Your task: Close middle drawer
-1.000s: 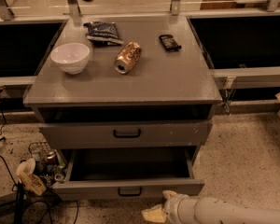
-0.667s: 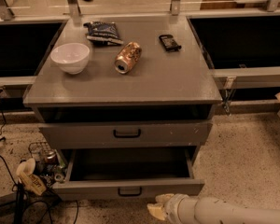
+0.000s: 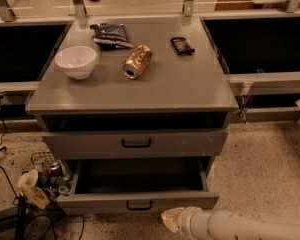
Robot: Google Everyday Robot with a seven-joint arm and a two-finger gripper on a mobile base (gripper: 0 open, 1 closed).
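The middle drawer (image 3: 100,203) of the grey cabinet stands pulled well out toward the near side, its long tray open and dark inside. Its plain flat front faces me low down, with a small black bar handle (image 3: 139,204) at the centre.

The hand (image 3: 171,219) is down at floor level, just in front of that drawer front and a little to the right of the handle. It is a cream-coloured tip on the end of a pale arm (image 3: 240,226) that comes in from the near right. The hand is closed, but I cannot tell whether it touches the drawer front.

Above the open tray sits the upper drawer (image 3: 90,144), taller in the face, with its own black handle (image 3: 136,143) and white chips toward its right end. A dark gap shows between it and the counter (image 3: 190,89).

On the counter, a white bowl (image 3: 76,61) stands upright at the left. A can (image 3: 137,61) lies on its side near the middle. A dark packet (image 3: 111,34) lies behind them at the far edge, and a small black object (image 3: 182,45) lies to the right of the can, apart from it.

On the speckled floor (image 3: 270,169) to the left of the cabinet there is a wire basket (image 3: 45,164) of odds and ends and some loose cables (image 3: 0,154).
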